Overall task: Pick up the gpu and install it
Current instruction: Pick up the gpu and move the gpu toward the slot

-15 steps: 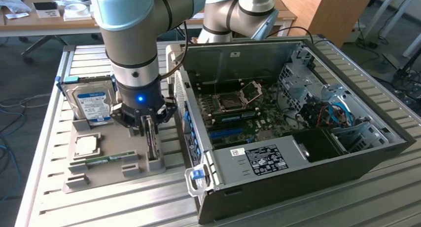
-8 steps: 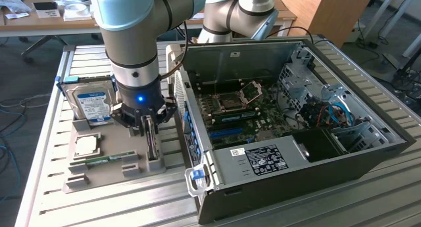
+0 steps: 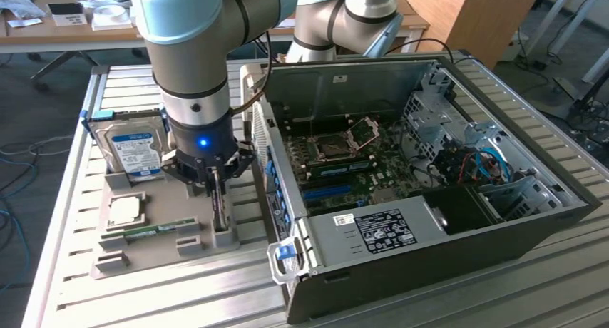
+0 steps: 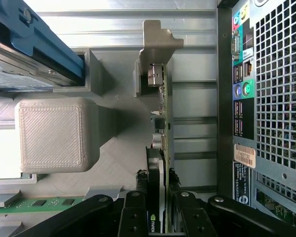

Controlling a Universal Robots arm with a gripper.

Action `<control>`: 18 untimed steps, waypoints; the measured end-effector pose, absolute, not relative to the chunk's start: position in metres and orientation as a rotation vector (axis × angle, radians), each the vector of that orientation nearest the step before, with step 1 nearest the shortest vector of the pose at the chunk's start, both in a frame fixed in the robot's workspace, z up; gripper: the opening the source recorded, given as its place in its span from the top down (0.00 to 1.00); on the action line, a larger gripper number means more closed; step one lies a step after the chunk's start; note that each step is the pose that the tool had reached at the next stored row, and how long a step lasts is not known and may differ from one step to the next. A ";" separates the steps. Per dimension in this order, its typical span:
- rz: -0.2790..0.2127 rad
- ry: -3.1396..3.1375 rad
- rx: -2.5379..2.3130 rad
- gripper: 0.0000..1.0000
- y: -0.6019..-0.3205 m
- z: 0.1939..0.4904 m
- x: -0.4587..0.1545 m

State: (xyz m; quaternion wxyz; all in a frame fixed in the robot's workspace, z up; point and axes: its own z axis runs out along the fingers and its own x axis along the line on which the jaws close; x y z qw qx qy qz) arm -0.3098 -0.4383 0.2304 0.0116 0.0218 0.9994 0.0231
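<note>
Gripper: in the exterior view the gripper (image 3: 217,189) is lowered over the grey holder tray (image 3: 181,200), on the exterior view's left of the open computer case (image 3: 428,260).
Fingers: in the wrist view the two dark fingers (image 4: 134,219) are set one on each face of the gpu (image 4: 160,148). They are closed on the card, touching it on both sides. The card is gripped between them.
Gpu, wrist view: the card is seen edge-on, stood upright in the tray (image 4: 123,158), with its metal bracket (image 4: 155,49) at the end far from the fingers.
Gpu, exterior view: the gpu (image 3: 222,217) is seen as a thin dark card on edge in a slot of the tray, directly under the gripper and just beside the case's rear wall.
Case, exterior view: the side is off, and the motherboard (image 3: 352,164) is laid bare.
Case, wrist view: the perforated rear panel (image 4: 281,98) and coloured ports (image 4: 241,89) are seen next to the card.
Hard drive: the hard drive (image 3: 133,148) is held in the tray. Its blue edge (image 4: 19,54) is seen from the wrist.
RAM stick: the green RAM stick (image 3: 152,232) stands on edge in the tray and is seen close up (image 4: 39,203) from the wrist.
Processor: a square chip (image 3: 124,210) is seated in the tray between the hard drive and the RAM stick.
Table: a slatted metal table (image 3: 142,299) carries the tray and the case.
</note>
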 end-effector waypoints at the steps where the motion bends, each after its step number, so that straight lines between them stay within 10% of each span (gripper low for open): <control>1: 0.072 3.117 0.068 0.73 -0.438 0.230 -0.310; 18: 0.073 3.117 0.039 0.73 -0.438 0.231 -0.310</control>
